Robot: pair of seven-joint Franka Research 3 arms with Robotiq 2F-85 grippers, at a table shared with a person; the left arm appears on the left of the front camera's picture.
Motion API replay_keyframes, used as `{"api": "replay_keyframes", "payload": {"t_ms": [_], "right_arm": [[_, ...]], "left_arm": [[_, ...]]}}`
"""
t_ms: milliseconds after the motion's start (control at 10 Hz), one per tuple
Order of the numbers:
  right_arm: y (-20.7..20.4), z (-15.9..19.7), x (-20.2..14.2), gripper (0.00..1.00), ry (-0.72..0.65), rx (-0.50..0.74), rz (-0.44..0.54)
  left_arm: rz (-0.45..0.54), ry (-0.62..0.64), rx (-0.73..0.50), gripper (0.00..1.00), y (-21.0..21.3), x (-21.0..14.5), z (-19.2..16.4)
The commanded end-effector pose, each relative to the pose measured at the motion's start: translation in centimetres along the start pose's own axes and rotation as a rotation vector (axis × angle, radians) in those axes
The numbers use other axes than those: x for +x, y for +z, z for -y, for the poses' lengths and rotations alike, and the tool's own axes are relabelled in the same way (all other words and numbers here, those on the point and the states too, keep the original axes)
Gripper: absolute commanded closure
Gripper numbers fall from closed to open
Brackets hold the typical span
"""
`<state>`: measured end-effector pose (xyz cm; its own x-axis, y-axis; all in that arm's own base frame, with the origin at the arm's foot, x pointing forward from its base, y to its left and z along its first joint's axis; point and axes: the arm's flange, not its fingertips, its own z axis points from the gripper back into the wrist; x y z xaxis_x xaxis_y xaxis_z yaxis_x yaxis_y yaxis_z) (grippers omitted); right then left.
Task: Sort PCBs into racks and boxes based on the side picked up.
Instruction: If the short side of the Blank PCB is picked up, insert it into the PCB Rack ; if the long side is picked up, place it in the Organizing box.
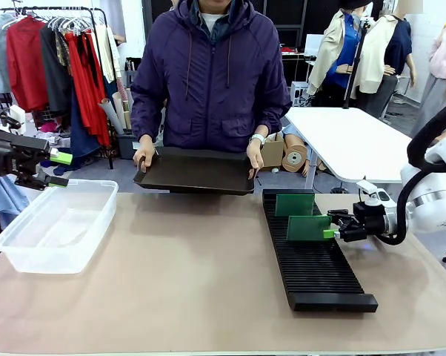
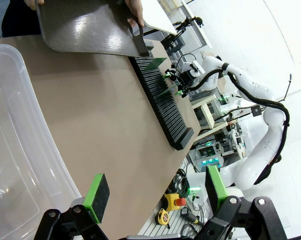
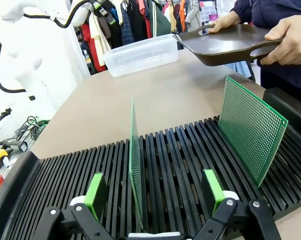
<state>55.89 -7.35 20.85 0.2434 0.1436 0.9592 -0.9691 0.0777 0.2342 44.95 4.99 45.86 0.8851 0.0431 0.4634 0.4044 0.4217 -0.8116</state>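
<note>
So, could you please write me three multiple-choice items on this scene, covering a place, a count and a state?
1. Where is the clear tub?
A. on the robot's left side of the table
B. on the dark tray
C. on the rack

2. How many PCBs stand in the rack?
A. none
B. two
C. five

3. How is the right gripper?
A. shut on a PCB
B. open
C. shut on the tray

Answers: A, it sits near the left gripper; B, the far PCB and near PCB stand upright in slots; B, its pads stand apart either side of the near PCB.
</note>
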Motion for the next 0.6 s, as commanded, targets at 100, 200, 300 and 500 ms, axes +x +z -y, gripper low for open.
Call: {"api": "replay_keyframes", "payload": {"t_ms": [100, 200, 300, 500], "right_arm": [[0.6, -0.2, 2.5, 0.00, -0.014, 0.014, 0.035], [0.8, -0.3, 3.2, 0.00, -0.009, 0.009, 0.039], [1.2, -0.4, 3.9, 0.00, -0.006, 0.004, 0.036], [1.8, -1.4, 5.5, 0.00, -0.022, 0.007, 0.031]], "left_arm": [[0.002, -0.001, 0.001, 0.00, 0.1, 0.0, 0.1], [0.002, -0.001, 0.001, 0.00, 0.1, 0.0, 0.1], [0.002, -0.001, 0.001, 0.00, 0.1, 0.0, 0.1], [0.002, -0.001, 0.001, 0.00, 0.1, 0.0, 0.1]]}}
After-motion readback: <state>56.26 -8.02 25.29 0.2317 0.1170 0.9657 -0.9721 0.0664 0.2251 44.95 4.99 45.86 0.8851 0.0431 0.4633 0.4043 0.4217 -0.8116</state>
